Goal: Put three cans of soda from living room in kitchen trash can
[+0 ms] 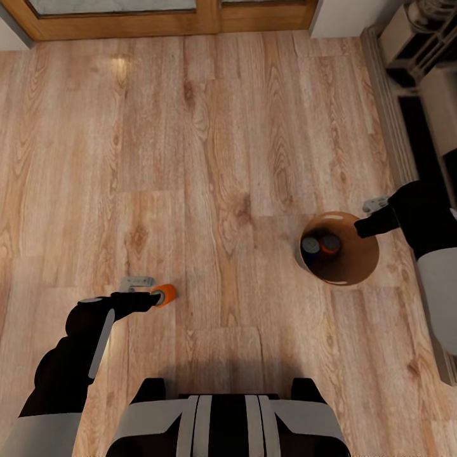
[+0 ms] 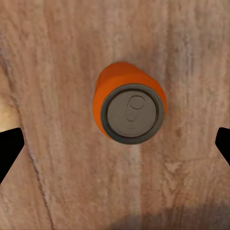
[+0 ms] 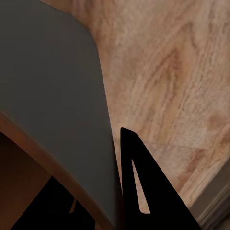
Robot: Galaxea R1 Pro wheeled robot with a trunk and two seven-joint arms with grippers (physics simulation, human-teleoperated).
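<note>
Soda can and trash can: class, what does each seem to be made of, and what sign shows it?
Soda can: probably painted metal, with a matte orange body and a dull grey top bearing a pull tab. Trash can: glossy brown, perhaps plastic or lacquer, since its wall reflects light.

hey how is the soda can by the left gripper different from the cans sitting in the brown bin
The soda can by the left gripper stands on the bare wood floor, in the open; the cans in the bin sit inside the tash can, near its wall. The floor can lies between the left gripper's spread fingertips; the right gripper holds the bin's rim. All have grey tops and are orange, but for a dark one in the bin.
</note>
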